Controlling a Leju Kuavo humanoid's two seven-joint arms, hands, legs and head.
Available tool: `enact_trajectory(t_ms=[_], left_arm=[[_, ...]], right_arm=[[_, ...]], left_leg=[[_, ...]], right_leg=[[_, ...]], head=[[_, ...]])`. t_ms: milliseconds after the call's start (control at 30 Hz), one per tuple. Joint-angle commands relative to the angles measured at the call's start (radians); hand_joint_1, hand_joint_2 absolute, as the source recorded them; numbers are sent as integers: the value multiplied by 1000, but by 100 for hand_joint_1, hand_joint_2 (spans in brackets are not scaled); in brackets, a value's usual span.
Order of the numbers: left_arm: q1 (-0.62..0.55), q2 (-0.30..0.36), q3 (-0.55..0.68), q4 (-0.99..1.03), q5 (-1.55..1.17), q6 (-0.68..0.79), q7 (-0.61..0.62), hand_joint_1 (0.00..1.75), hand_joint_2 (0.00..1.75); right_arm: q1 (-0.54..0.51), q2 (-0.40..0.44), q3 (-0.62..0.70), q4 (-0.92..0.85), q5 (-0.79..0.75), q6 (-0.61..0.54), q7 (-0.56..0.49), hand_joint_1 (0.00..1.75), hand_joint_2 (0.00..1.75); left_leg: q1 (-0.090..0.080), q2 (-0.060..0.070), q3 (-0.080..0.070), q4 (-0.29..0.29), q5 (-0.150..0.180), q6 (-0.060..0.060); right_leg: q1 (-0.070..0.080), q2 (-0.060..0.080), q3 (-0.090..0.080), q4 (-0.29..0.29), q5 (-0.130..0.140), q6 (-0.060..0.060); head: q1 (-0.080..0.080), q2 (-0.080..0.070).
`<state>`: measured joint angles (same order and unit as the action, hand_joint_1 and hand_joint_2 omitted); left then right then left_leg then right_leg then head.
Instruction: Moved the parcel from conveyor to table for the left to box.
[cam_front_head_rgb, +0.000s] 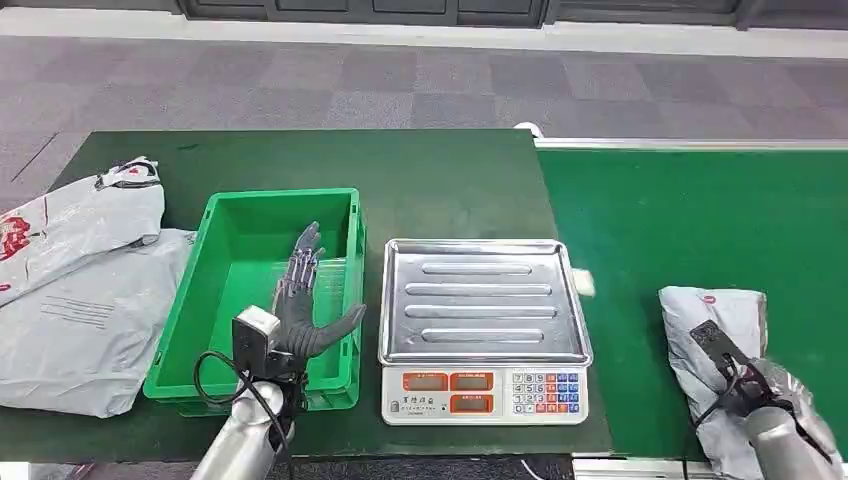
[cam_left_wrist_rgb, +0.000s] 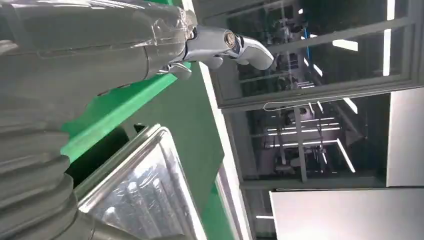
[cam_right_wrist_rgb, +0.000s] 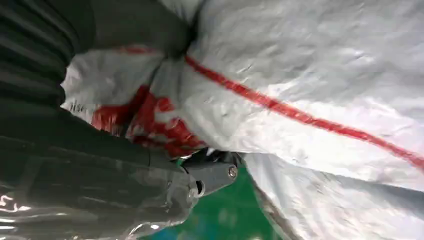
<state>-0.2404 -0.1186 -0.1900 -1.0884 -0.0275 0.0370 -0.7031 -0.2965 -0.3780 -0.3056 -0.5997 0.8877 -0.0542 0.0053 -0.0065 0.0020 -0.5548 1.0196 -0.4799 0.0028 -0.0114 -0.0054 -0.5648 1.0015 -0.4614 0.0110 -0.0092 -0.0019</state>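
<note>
Your right hand (cam_front_head_rgb: 768, 388) grips the grey parcel (cam_front_head_rgb: 715, 330) lying on the conveyor (cam_front_head_rgb: 700, 220), while your left hand (cam_front_head_rgb: 300, 290) hovers spread over the green crate (cam_front_head_rgb: 215, 300): pickup stage, so keep it secure while lifting toward the table (cam_front_head_rgb: 450, 180).

Premises present as a parcel-sorting station inside an industrial hall. Evidence: a green conveyor belt (cam_front_head_rgb: 700, 220) abutting a dark bench (cam_front_head_rgb: 440, 180); an electronic weighing scale (cam_front_head_rgb: 484, 330); a green plastic crate (cam_front_head_rgb: 270, 290); grey mailing bags (cam_front_head_rgb: 80, 290); carpet-tiled floor (cam_front_head_rgb: 400, 90); glazed partitions (cam_left_wrist_rgb: 320, 90).
</note>
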Motion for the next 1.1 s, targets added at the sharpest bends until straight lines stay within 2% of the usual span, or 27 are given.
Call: enact_trajectory(t_ms=[33, 100, 167, 300, 333, 400, 433, 633, 700, 767, 1100], left_arm=[[13, 20, -22, -7, -1, 7, 5, 0, 175], [28, 19, -21, -27, -3, 10, 5, 0, 175], [32, 21, -22, -32, -3, 6, 5, 0, 175], [45, 17, -24, -50, -4, 9, 5, 0, 175], [45, 14, -26, -52, -3, 3, 5, 0, 175], [37, 8, -35, -45, -9, -7, 5, 0, 175], [30, 7, -39, -37, -10, -8, 5, 0, 175], [30, 7, -39, -37, -10, -8, 5, 0, 175], [15, 9, -47, -20, -6, -17, 5, 0, 175], [5, 4, -50, -10, -3, -13, 5, 0, 175], [5, 4, -50, -10, -3, -13, 5, 0, 175]], right_arm=[[44, 94, -13, -133, -37, -61, -56, 175, 175], [63, 116, -22, -218, -60, -100, -96, 175, 175], [73, 127, -9, -272, -71, -82, -106, 175, 175], [102, 195, -44, -437, -152, -258, -223, 175, 175], [125, 223, -72, -521, -229, -351, -340, 175, 175], [188, 254, -116, -694, -373, -443, -485, 175, 175], [211, 262, -129, -759, -422, -452, -520, 175, 175], [211, 262, -129, -759, -422, -452, -520, 175, 175], [258, 278, -161, -937, -559, -483, -650, 175, 175], [284, 283, -163, -1105, -633, -521, -703, 175, 175], [284, 283, -163, -1105, -633, -521, -703, 175, 175]], left_leg=[[1, 3, -3, -3, 2, -2], [1, 2, -3, -1, 1, -1], [0, 3, -3, -4, 2, -3], [0, 4, -5, -2, 0, -2], [0, 5, -6, -3, 1, -2], [0, 4, -7, -3, 1, -3], [0, 1, -8, -2, 1, -3], [0, -1, -8, -3, 2, -3], [1, 0, -8, -5, 3, -4], [-1, -2, -11, -2, 2, -4], [-1, 0, -10, -3, 2, -4]], right_leg=[[0, 3, -4, -3, 4, -1], [1, 2, -4, -1, 2, -1], [0, 3, -5, -3, 3, -2], [0, 5, -9, 1, 2, -1], [0, 6, -10, 1, 2, -1], [0, 5, -12, 1, 2, -2], [0, 2, -12, 3, 1, -1], [0, 0, -12, 1, 0, -2], [1, 1, -11, 0, 1, -2], [-1, -1, -15, 4, 0, -2], [-1, 1, -15, 2, 0, -2]], head=[[0, 0], [0, 0], [0, 0], [0, 0], [0, 0], [0, 0], [0, 0], [0, 0], [0, 0], [0, 0], [0, 0]])
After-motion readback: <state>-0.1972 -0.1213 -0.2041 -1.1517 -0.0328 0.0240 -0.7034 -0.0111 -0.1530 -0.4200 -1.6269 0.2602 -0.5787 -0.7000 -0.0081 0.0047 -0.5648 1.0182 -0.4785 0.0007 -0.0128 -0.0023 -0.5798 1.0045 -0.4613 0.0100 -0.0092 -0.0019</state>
